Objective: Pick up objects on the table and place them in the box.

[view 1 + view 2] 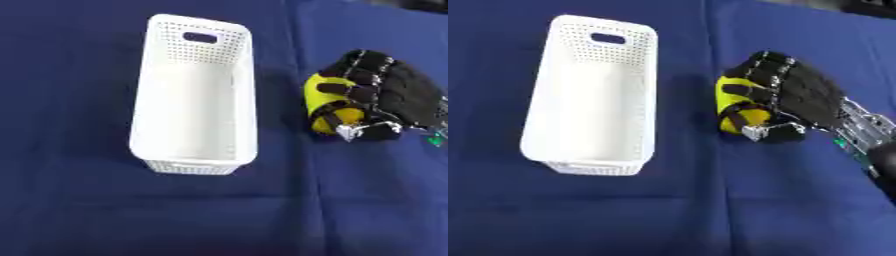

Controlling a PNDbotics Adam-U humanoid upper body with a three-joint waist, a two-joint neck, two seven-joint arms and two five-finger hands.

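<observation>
A: Left eye view first. What's the right hand point(385, 97) doing?

B: Its fingers point(350, 92) are curled round a yellow object point(319, 95), thumb tucked under the near end. The object sits on the blue desk point(79, 210), well to the right of the white box point(153, 120).

A: Anything in the box?

B: Nothing I can see; its floor looks bare.

A: And the right eye view?

B: Same grasp, with more of the forearm showing. I can't tell whether the yellow object is lifted or resting on the cloth. The left hand shows in neither view.

A: So how far along?

B: Early, I'd judge. Grasp made; the carry across and the release into the box are left.
</observation>
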